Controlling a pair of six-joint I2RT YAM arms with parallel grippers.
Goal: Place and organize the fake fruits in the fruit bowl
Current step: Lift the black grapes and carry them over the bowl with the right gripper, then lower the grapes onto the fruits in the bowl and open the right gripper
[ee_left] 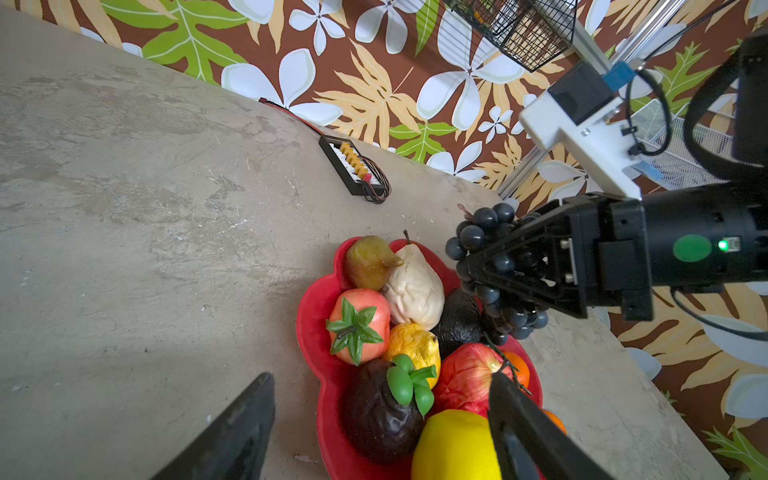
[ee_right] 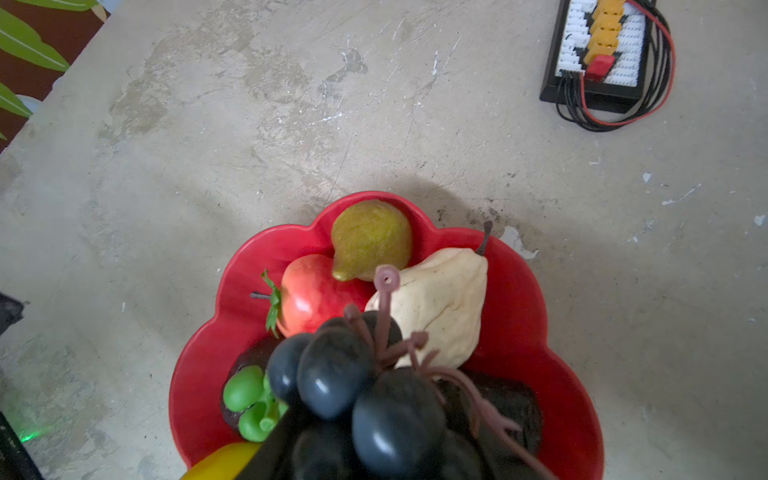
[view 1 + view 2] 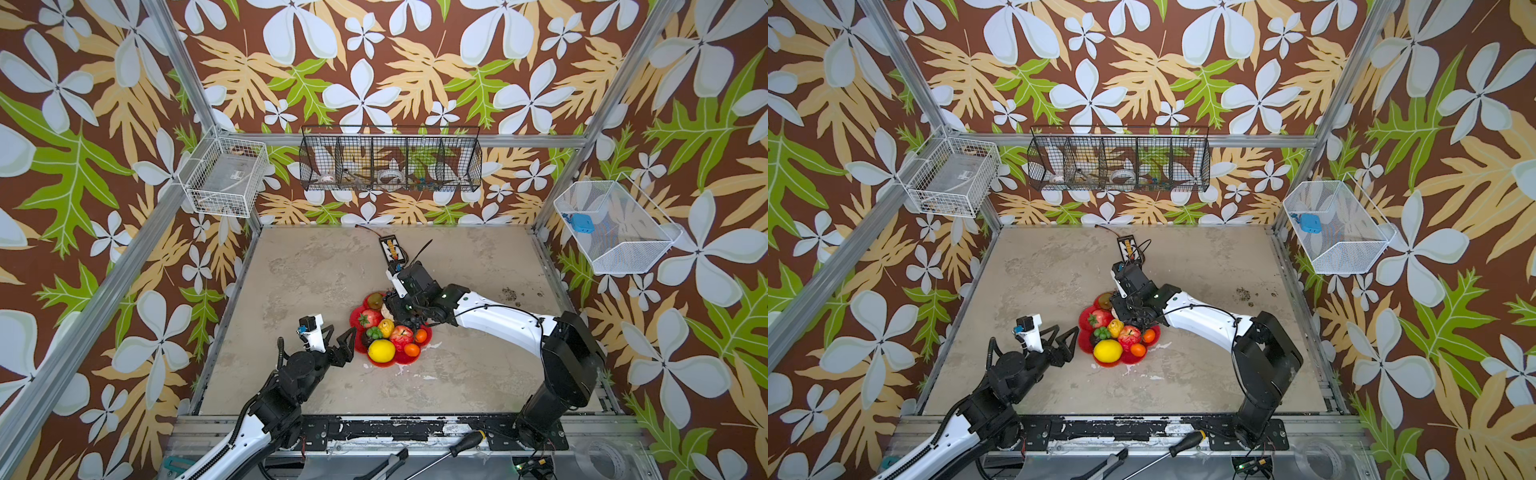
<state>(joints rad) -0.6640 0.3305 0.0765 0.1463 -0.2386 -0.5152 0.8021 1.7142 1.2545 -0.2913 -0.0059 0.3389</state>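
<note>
The left gripper (image 3: 344,330) hovers just left of the fruit bowl (image 3: 355,320), its jaws spread wide and empty. The bowl stands near the centre of the table (image 3: 311,270) and holds the strawberry (image 3: 371,318), lemon (image 3: 381,350), apple (image 3: 401,336) and two oranges (image 3: 421,335). Over its far right part, the right gripper (image 1: 494,266) pinches the grape bunch (image 1: 478,232) above the avocado (image 1: 457,324).

No text, label or number can be read.
</note>
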